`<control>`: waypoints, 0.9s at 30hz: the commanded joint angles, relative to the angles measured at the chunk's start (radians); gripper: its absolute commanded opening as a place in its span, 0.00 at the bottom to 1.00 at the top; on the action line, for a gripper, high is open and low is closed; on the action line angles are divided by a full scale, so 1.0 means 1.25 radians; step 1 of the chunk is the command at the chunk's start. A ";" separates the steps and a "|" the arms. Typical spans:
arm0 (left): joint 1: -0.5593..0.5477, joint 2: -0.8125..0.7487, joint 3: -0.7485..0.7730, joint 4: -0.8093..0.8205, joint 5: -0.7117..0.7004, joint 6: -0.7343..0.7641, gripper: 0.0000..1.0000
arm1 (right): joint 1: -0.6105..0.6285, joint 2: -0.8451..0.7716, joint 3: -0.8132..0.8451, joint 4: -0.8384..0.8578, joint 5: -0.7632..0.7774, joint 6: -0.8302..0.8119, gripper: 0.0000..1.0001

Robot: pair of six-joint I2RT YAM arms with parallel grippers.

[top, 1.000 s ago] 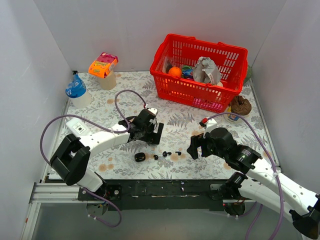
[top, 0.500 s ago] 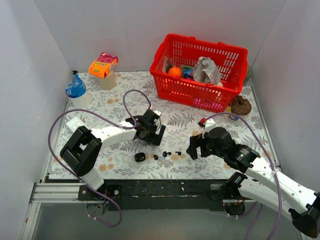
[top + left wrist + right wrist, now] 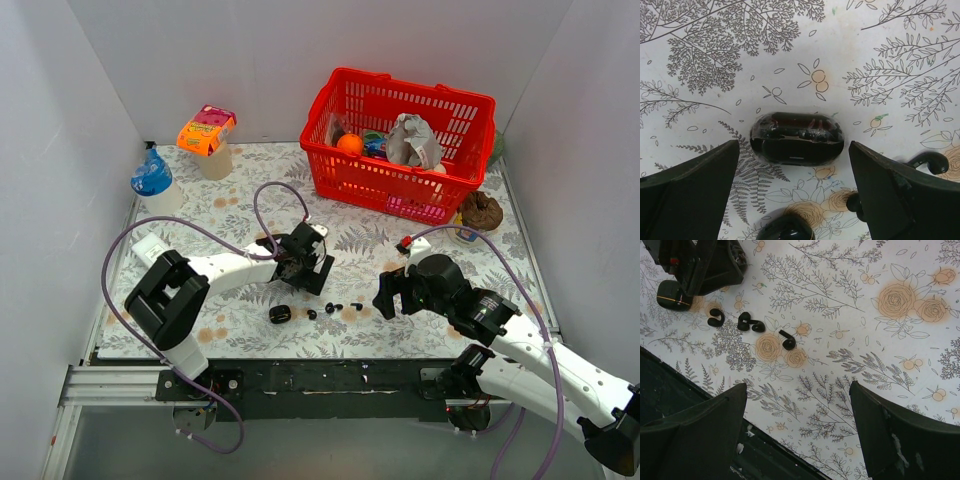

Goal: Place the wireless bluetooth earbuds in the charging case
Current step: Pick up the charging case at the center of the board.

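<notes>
The charging case (image 3: 796, 145), a glossy black oval, lies on the floral mat between the fingers of my left gripper (image 3: 794, 146), which is open just above it. In the top view the left gripper (image 3: 303, 268) hides the case. A few tiny black earbuds (image 3: 331, 307) lie in a row on the mat right of a black oval piece (image 3: 280, 314). They also show in the right wrist view (image 3: 747, 321), and two show in the left wrist view (image 3: 927, 160). My right gripper (image 3: 386, 297) is open and empty, right of the earbuds (image 3: 799, 390).
A red basket (image 3: 345, 185) of items stands at the back right. A brown object (image 3: 481, 211) sits beside it. A blue-capped container (image 3: 152, 180) and an orange-lidded cup (image 3: 207, 135) stand at the back left. The table's dark front edge (image 3: 700, 405) lies just below the right gripper.
My left gripper has moved down a little. The right gripper has not moved. The earbuds and the oval piece have not moved.
</notes>
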 commanded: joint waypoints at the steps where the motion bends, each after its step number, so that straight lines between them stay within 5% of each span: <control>1: -0.014 0.015 0.017 0.014 -0.011 0.011 0.88 | 0.005 -0.015 0.018 0.010 -0.001 0.001 0.91; 12: -0.018 0.037 0.011 0.017 -0.014 0.021 0.79 | 0.005 -0.034 0.016 -0.002 0.005 0.006 0.91; 19: -0.018 0.036 0.003 0.012 -0.007 0.024 0.63 | 0.004 -0.032 0.016 -0.002 0.005 0.006 0.91; 24: -0.019 -0.005 -0.014 0.024 -0.028 0.016 0.38 | 0.005 -0.027 0.025 -0.002 0.005 0.004 0.91; 27: -0.018 -0.095 -0.052 0.078 -0.060 0.011 0.08 | 0.005 -0.018 0.051 -0.005 0.004 -0.001 0.91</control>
